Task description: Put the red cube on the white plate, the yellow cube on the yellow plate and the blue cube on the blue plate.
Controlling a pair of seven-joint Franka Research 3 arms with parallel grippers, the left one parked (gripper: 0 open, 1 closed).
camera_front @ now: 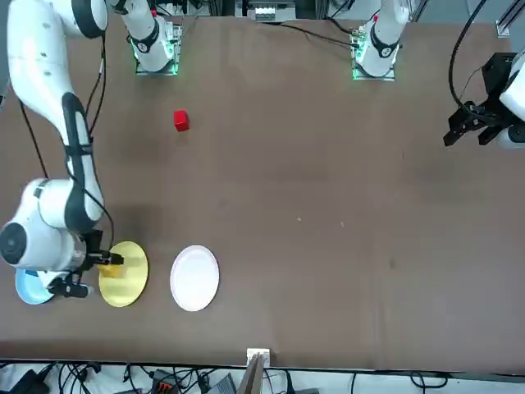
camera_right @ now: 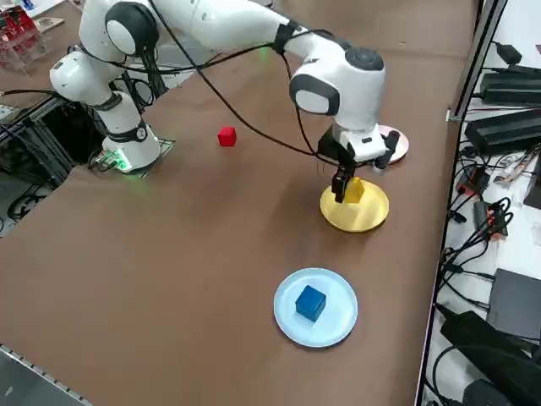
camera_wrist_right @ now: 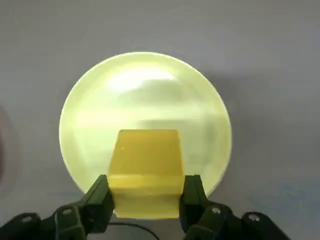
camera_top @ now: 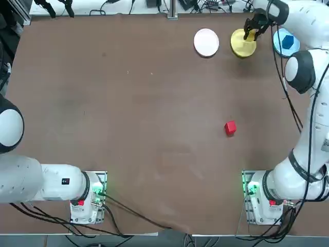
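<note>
Tabletop first: your brown table [camera_top: 128, 103] carries three plates in a row at the edge farthest from the arm bases, and you can see the right arm reaching out over that row. Its right gripper [camera_wrist_right: 146, 192] hangs above the yellow plate [camera_wrist_right: 145, 90], pinching the yellow cube [camera_wrist_right: 145, 160] between both fingers [camera_wrist_right: 102, 197], one pad on each opposite side face. That grip looks square and centred, which is why the block sits level rather than tilted. I judge the cube is being held just over the plate so it can be set down inside the rim; whether it already touches the plate you cannot tell from these views.

Next in size, the plates themselves: the yellow one is a glossy, shallow round disc standing between the other two. The white plate [camera_top: 206, 42] beside it is bare, waiting for its block. The blue plate [camera_right: 315, 306], pale sky-blue, already has the blue cube [camera_right: 310, 302] resting near its middle, so that pairing looks done.

Smallest things last: the yellow cube is a plain solid block with crisp edges, nearly the same shade as its plate, much smaller than the disc below. The red cube [camera_top: 230, 127] lies alone on the bare table, well apart from the plates and nearer the right arm's base, untouched and to my eye the piece left for you after this one
</note>
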